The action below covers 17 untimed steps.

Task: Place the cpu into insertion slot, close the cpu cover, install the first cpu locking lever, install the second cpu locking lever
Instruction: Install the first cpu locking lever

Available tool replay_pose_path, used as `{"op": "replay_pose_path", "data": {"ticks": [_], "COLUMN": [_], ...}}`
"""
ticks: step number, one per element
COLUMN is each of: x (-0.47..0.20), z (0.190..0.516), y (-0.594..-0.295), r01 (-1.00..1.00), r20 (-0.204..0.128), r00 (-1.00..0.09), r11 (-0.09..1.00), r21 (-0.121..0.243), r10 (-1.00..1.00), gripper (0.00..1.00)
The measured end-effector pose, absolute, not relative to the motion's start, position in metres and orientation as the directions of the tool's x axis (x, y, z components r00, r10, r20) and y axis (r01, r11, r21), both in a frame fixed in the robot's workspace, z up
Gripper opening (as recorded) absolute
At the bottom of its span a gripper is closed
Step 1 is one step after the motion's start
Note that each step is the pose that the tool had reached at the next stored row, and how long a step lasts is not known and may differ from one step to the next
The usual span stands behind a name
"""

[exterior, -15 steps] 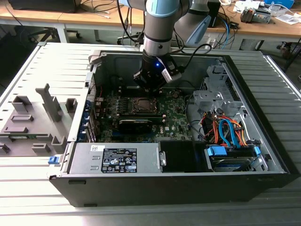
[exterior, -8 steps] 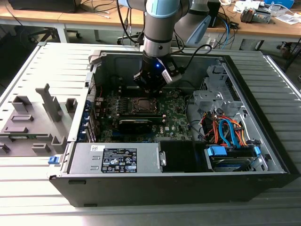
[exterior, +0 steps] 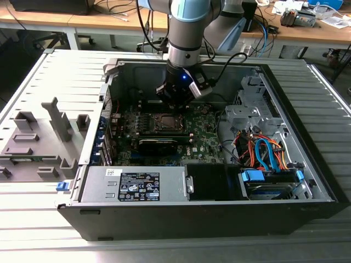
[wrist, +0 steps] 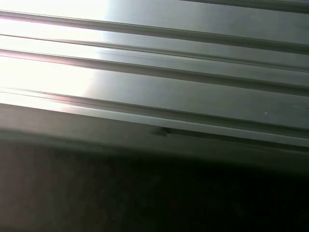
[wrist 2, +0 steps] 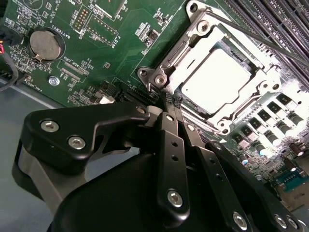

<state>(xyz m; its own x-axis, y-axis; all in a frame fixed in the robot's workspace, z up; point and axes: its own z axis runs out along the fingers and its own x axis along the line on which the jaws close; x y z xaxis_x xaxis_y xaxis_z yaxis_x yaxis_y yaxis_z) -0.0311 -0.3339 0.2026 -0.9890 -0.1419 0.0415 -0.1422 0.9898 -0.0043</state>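
Silvery-beige cpu (wrist 2: 217,79), flat and square, sits in the insertion slot (wrist 2: 251,62), framed by the thin metal cpu cover (wrist 2: 190,46). Black end effector (wrist 2: 171,99), fingertips pressed together and empty, hovers just beside the cover's corner.

In the second wrist view the gripper (wrist 2: 173,99) ran off the lower edge, its black body covering the board below the cpu cover (wrist 2: 219,77). The memory slots (wrist 2: 270,21) were cut by the edge. In the exterior view the arm (exterior: 186,33) hid the case's rear wall, its upper part cropped.
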Motion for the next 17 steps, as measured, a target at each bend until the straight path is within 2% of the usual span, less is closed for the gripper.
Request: {"op": "replay_pose_path", "data": {"ticks": [17], "x": [-0.0292], "z": [0.2102], "y": [-0.3327], "r01": [-0.144], "r20": [0.039], "r00": [-0.989], "r11": [0.990], "r21": [0.012], "r10": [-0.144], "gripper": [0.11]}}
